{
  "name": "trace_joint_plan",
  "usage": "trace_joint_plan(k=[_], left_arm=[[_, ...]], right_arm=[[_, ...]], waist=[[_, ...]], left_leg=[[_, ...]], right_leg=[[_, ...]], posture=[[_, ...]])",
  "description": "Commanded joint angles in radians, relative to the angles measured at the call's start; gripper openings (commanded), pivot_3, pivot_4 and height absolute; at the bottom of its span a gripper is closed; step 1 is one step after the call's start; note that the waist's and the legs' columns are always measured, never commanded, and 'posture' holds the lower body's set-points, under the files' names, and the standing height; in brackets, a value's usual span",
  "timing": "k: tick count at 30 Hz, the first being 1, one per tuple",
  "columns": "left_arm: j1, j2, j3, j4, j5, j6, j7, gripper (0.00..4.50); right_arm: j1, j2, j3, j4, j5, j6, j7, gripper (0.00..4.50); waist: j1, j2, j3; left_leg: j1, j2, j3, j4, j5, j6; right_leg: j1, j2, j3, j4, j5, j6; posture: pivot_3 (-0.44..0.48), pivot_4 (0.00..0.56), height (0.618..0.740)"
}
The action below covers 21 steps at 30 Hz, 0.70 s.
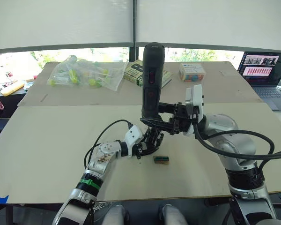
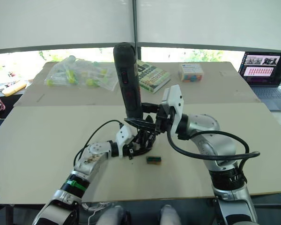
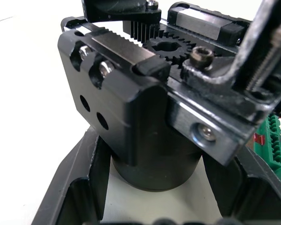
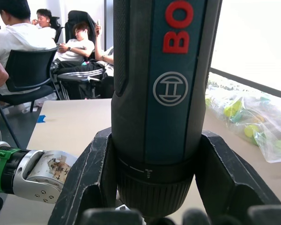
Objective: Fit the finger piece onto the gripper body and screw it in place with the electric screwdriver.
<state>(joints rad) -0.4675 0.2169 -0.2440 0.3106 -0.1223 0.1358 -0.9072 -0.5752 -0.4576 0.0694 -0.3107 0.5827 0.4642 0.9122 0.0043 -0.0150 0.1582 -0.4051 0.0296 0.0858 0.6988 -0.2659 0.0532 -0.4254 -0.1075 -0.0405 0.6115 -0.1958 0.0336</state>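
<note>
My right end effector [image 1: 165, 117] grips the electric screwdriver [image 1: 151, 77] upright, bit down over the gripper body [image 3: 145, 122]. My left end effector [image 1: 149, 143] clasps that gripper body on the counter [image 1: 47, 140]. A small green box [image 1: 161, 160] lies just beside it.

Electric screwdriver [image 4: 164, 93]: dark grey-black, teal panel, red lettering, grey round logo. Gripper body [image 3: 131, 122]: black, silver screws, bare-metal edge. Small box [image 1: 161, 160] on worktop [image 1: 47, 140]: green and brown; worktop pale beige. Left pincer [image 1: 147, 143] and right pincer [image 1: 161, 119]: black fingers. Bag [image 1: 84, 72]: clear, yellow-green items inside. Book [image 2: 150, 75]: pale cover, dark lettering.
</note>
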Motion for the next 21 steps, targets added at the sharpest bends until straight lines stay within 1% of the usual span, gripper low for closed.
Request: trace_joint_plan(k=[1,21], left_arm=[[0.031,0.011,-0.025,0.017,0.011,0.028,-0.013,2.31],[0.035,0.006,-0.029,0.018,0.01,0.035,-0.011,2.31]], right_arm=[[0.005,0.003,0.0,-0.036,0.011,-0.001,-0.001,1.94],[0.008,0.01,0.006,-0.051,0.026,0.015,-0.01,1.94]], waist=[[0.0,0.0,0.0],[0.0,0.0,0.0]], left_leg=[[0.0,0.0,0.0,0.0,0.0,0.0],[0.0,0.0,0.0,0.0,0.0,0.0]], right_leg=[[0.0,0.0,0.0,0.0,0.0,0.0],[0.0,0.0,0.0,0.0,0.0,0.0]], posture=[[0.0,0.15,0.74],[0.0,0.15,0.74]])
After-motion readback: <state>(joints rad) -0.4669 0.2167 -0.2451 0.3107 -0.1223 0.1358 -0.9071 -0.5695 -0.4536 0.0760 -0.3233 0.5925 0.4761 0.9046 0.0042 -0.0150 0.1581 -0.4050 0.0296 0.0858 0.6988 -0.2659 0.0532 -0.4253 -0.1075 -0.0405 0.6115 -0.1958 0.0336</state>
